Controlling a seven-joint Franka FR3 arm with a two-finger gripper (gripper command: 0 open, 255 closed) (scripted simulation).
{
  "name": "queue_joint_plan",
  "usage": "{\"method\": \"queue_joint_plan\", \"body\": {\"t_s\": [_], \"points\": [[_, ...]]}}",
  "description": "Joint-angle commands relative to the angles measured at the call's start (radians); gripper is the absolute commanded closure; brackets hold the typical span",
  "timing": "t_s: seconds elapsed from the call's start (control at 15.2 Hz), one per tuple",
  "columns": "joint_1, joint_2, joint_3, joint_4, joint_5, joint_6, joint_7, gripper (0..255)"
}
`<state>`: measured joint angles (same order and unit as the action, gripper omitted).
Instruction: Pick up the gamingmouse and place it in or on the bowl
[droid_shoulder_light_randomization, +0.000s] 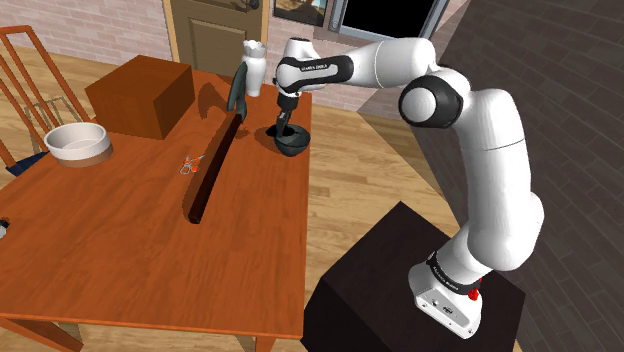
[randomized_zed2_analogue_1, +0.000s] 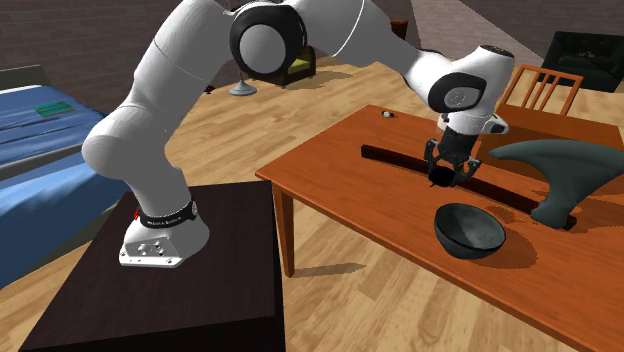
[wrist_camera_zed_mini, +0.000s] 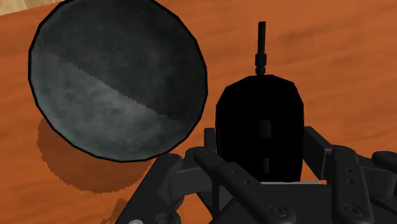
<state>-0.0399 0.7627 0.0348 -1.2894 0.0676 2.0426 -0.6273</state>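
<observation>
In the shoulder view the gripper (droid_shoulder_light_randomization: 285, 122) hangs just above the dark bowl (droid_shoulder_light_randomization: 293, 143), which stands on the wooden table (droid_shoulder_light_randomization: 130, 250) near the edge that faces the stand; a long dark bar (droid_shoulder_light_randomization: 212, 170) lies on the wood to the view's left of the bowl; a brown box (droid_shoulder_light_randomization: 140, 95) and a white dish (droid_shoulder_light_randomization: 78, 143) sit farther left.

In the second exterior view the gripper (randomized_zed2_analogue_1: 443, 168) points down with its fingers closed round a black mouse (randomized_zed2_analogue_1: 440, 178), held above the tabletop; the mouse is up and to the view's left of the bowl (randomized_zed2_analogue_1: 469, 230); a grey fin-shaped object (randomized_zed2_analogue_1: 565, 170) stands at the view's right.

In the wrist view the mouse (wrist_camera_zed_mini: 261, 127) is clasped between the two fingers (wrist_camera_zed_mini: 315, 143), its short cable stub pointing away from the hand; the bowl (wrist_camera_zed_mini: 118, 79) lies just beside it rather than beneath it, its round mouth facing up over the brown wood.
</observation>
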Motion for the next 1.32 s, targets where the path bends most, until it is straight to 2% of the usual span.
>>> {"method": "queue_joint_plan", "body": {"t_s": [0.0,0.26,0.46,1.25], "points": [[-0.030,0.052,-0.006,0.084,0.002,-0.035,-0.035,255],[-0.083,0.181,-0.014,0.311,0.003,-0.138,-0.090,255],[-0.117,0.323,-0.018,0.565,0.002,-0.252,-0.120,255],[-0.116,0.380,-0.018,0.508,0.003,-0.139,-0.128,255]]}}
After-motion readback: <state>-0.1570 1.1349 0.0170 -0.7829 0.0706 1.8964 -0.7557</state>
